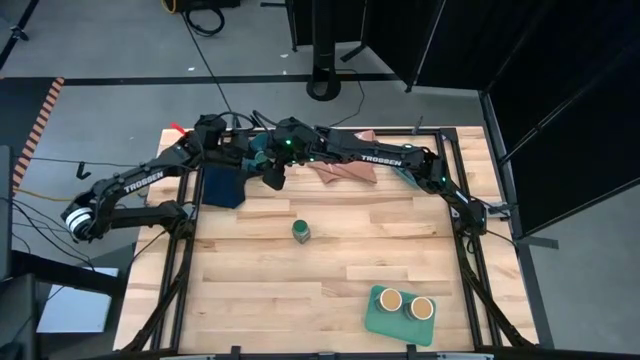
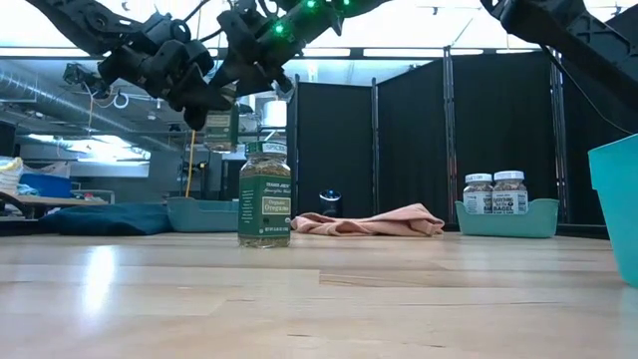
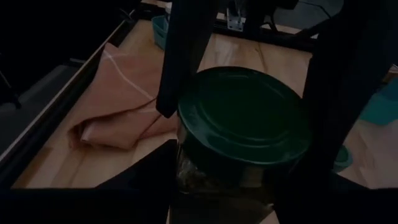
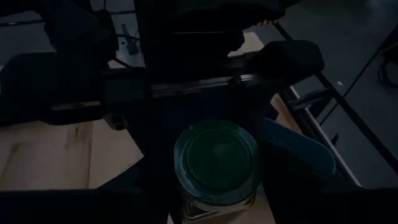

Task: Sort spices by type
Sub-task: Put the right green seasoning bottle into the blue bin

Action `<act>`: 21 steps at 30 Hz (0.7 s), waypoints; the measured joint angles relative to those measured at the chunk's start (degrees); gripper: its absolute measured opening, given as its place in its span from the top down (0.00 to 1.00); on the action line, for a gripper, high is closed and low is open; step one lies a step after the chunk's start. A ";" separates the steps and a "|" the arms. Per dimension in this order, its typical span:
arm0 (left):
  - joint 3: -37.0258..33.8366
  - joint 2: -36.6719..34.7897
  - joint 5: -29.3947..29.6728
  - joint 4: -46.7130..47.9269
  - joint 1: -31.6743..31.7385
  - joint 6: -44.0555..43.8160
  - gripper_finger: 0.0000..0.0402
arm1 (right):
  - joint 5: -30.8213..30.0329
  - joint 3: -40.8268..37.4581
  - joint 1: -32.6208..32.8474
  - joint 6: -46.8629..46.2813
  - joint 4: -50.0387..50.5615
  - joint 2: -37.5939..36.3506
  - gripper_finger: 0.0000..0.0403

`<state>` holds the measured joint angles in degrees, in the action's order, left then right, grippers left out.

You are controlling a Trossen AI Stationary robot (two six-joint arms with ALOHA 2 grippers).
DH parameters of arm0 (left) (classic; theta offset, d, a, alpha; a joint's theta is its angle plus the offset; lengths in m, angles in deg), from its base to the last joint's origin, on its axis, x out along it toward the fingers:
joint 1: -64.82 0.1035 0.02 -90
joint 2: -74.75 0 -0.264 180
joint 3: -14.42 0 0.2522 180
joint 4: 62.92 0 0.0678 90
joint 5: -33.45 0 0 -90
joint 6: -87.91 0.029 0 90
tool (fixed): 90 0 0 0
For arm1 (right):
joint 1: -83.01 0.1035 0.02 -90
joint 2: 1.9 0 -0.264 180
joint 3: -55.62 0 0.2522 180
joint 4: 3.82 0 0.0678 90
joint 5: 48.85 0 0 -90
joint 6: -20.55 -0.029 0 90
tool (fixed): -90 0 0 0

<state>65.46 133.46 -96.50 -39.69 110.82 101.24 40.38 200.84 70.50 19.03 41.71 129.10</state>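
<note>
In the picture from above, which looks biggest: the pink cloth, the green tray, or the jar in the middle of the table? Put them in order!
1 and 2. Pink cloth and green tray: too alike in size to rank.
3. Green-lidded jar, clearly the smallest.

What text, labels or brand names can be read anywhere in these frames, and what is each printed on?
"TROSSEN" on the left arm.
"TROSSEN" on the right arm.
"TRADER JOE'S" and "Organic Oregano" on the green-lidded jar standing mid-table; its finer print is too small to read.
"EVERYTHING ... BAGEL" on the two tan-topped jars in the teal bin, only partly legible.
The wrist views show no readable text on the jar lids.
</note>
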 joint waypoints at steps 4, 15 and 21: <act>0.00 -0.02 0.47 -0.83 0.00 -0.65 0.50 | -0.24 0.00 -0.04 -0.97 -0.09 0.00 0.49; -0.07 0.00 15.42 -0.74 0.07 -4.06 0.50 | -4.86 0.02 -0.76 -1.92 -0.92 -1.50 0.36; -0.07 0.00 24.72 -2.66 0.01 -6.58 0.50 | -7.67 0.02 -2.05 -1.42 -0.61 -4.99 0.38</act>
<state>65.40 133.46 -71.78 -42.35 110.83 94.66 32.71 200.86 68.45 17.61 41.09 124.11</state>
